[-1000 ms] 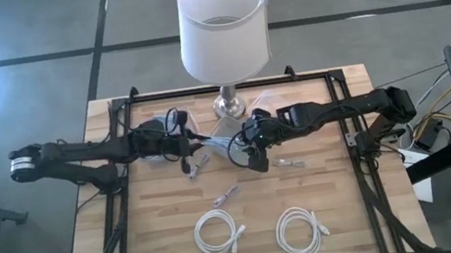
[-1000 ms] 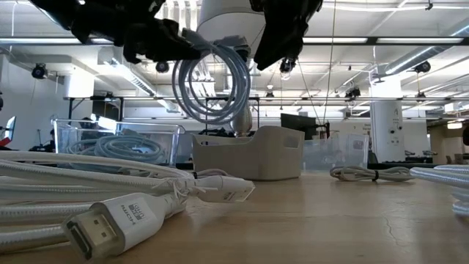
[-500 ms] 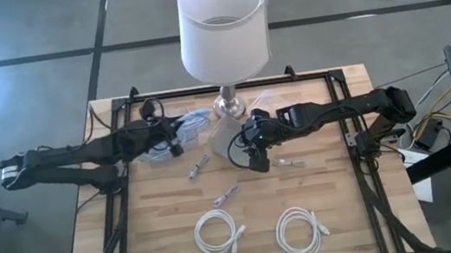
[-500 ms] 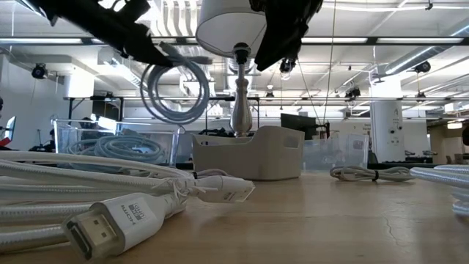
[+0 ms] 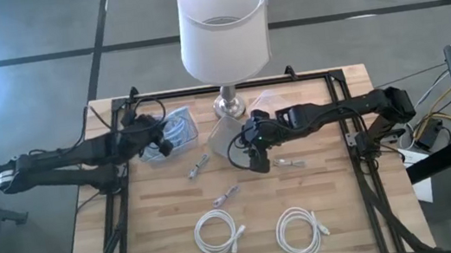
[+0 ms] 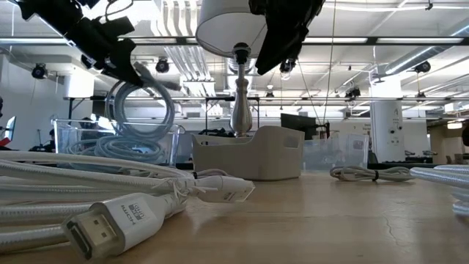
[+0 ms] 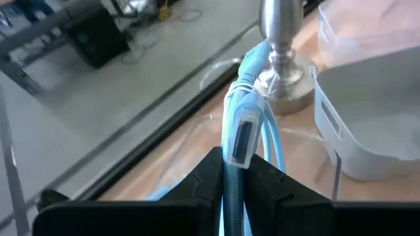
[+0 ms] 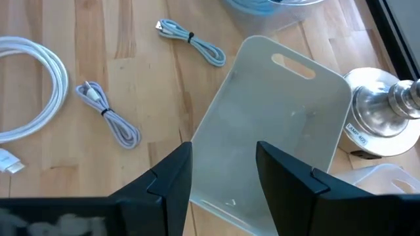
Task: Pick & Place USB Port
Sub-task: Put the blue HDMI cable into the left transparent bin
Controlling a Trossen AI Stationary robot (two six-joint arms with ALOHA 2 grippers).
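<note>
1. Table (image 5: 170, 239): wooden top with a black frame, filling the middle of the high view.
2. Lamp (image 5: 223, 24): white shade at top centre, its metal base (image 8: 382, 111) on the table's far edge.
3. Left arm comes in from the left of the high view. Left gripper (image 7: 231, 176) sits in the upper left part of the table and is clamped on a coiled pale blue cable (image 6: 141, 110). In the low view the coil hangs at upper left, just above a clear bin (image 6: 121, 139) that already has cables in it.
4. The cable's plug (image 7: 240, 134) sticks up right between the fingers in the left wrist view.
5. Right arm reaches in from the right. Right gripper (image 5: 258, 159) hangs mid-table with its fingers (image 8: 172, 174) spread apart and nothing between them, over a white tray (image 8: 275, 124).
6. Two white cable coils (image 5: 216, 231) (image 5: 299, 229) lie near the bottom edge of the high view.
7. Small bundled cables: one (image 5: 198, 165) centre-left, one (image 5: 226, 196) just below it, one (image 5: 288, 163) right of the right gripper.
</note>
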